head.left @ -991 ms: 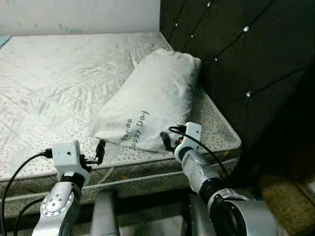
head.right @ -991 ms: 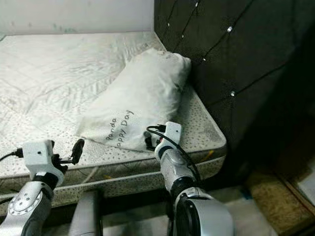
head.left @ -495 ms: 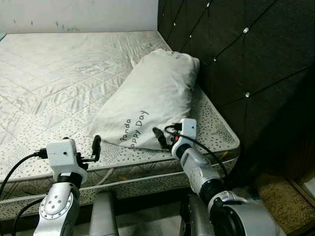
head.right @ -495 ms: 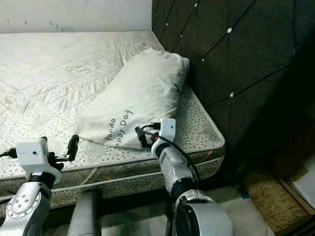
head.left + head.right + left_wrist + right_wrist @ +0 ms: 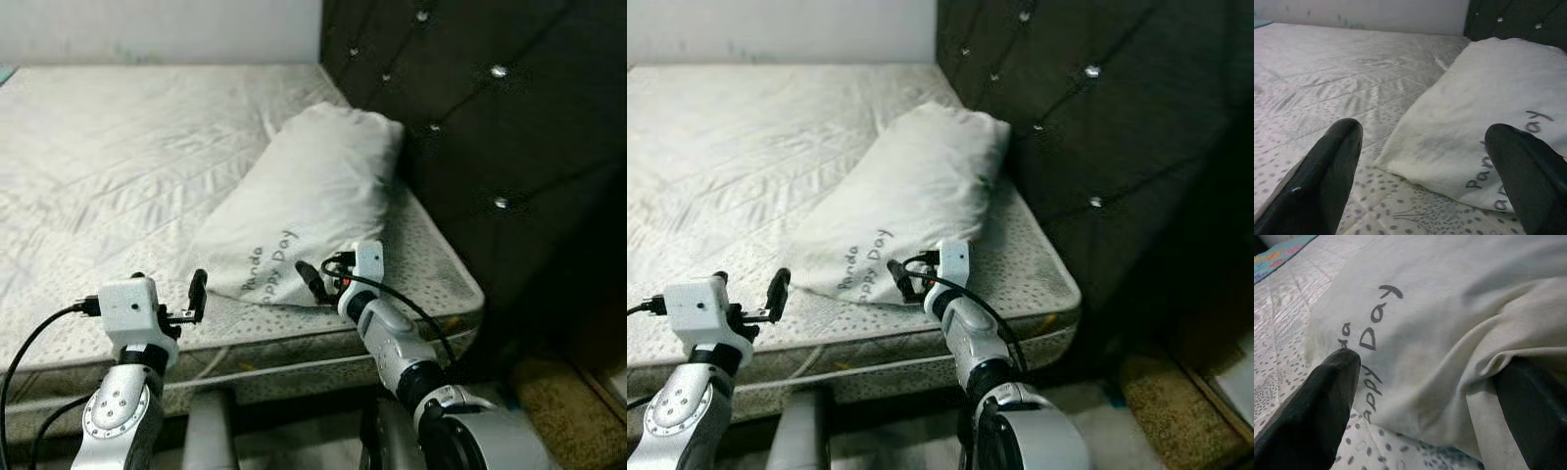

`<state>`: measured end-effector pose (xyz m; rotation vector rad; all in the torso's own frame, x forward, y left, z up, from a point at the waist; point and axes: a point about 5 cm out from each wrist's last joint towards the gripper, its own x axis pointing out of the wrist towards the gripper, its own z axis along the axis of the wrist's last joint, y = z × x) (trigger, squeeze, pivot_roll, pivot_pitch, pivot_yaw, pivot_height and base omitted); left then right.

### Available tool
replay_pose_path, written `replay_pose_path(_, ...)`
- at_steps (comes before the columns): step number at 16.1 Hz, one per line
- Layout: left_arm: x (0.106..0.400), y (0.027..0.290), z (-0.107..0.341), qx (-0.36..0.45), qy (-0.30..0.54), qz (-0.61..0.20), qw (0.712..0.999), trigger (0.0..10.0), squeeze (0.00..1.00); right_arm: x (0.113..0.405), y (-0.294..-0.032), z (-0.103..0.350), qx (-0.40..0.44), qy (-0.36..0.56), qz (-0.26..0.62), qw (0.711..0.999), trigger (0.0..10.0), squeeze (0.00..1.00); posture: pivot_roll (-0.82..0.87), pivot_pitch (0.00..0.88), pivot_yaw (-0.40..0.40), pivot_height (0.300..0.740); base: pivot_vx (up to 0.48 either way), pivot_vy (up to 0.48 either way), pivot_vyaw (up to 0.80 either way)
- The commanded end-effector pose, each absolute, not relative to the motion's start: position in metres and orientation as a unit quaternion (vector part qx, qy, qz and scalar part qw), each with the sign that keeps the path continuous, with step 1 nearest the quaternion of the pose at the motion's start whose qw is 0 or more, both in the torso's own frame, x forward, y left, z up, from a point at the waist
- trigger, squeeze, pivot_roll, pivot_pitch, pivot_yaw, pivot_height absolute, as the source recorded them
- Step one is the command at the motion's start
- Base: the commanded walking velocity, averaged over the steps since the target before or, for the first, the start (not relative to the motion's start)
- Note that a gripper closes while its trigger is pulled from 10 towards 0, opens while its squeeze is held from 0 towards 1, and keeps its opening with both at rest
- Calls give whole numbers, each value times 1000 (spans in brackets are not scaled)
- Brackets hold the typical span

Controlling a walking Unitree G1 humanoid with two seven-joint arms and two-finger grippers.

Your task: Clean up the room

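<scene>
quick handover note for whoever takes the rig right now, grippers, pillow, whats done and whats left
Right gripper: open, at the near corner of the pillow, fabric between its fingers, not clamped.
Left gripper: open, over the mattress edge, short of the pillow.
Pillow: lies slanted on the bare mattress, far end by the headboard.
Done: reach. Left: likely close on the pillow and straighten it.

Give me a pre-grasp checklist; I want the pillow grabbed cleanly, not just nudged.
1. Right end effector at the pillow's near edge: ok.
2. Right fingers spread either side of a fabric fold: ok.
3. Fabric actually pinched: not ok, jaws are open.
4. Left end effector open, short of the pillow corner: ok.
5. Pillow lies fully on the mattress: ok.
6. Anything under the pillow: cannot tell.
</scene>
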<state>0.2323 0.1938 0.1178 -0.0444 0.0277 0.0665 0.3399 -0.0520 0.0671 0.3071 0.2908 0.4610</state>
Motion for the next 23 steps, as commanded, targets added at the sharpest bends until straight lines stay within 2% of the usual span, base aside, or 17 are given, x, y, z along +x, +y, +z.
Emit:
replay_pose_path(1, 232, 192, 120, -19, 8, 27, 999, 10000, 0, 337, -37, 71, 156, 136, 246, 947, 10000, 0, 83, 0, -63, 532, 300, 0, 0)
replay_pose_path(4, 232, 191, 120, -21, 10, 27, 999, 10000, 0, 338, -39, 71, 143, 131, 238, 952, 10000, 0, 80, 0, -63, 532, 283, 0, 0)
replay_pose_path(6, 232, 191, 118, -21, 14, 27, 999, 10000, 0, 341, -42, 76, 104, 107, 217, 965, 10000, 0, 80, 0, -65, 532, 0, 0, 0)
replay_pose_path(10, 232, 191, 117, -24, 15, 28, 999, 10000, 0, 344, -45, 79, 85, 100, 196, 972, 10000, 0, 81, 0, -67, 532, 0, 0, 0)
replay_pose_path(14, 232, 191, 116, -23, 19, 32, 999, 10000, 0, 352, -64, 87, 28, 65, 115, 991, 10000, 0, 83, 0, -67, 532, 0, 0, 0)
replay_pose_path(17, 232, 191, 114, -24, 24, 37, 999, 10000, 0, 360, -74, 100, 24, 39, 79, 996, 10000, 0, 83, 0, -67, 532, 0, 0, 0)
replay_pose_path(19, 233, 190, 114, -27, 24, 35, 999, 10000, 0, 362, -72, 103, 33, 38, 79, 996, 10000, 0, 83, 0, -67, 532, 0, 0, 0)
replay_pose_path(23, 232, 187, 114, -29, 25, 35, 999, 10000, 0, 353, -49, 89, 53, 85, 102, 990, 10000, 0, 99, 0, -74, 532, 0, 0, 0)
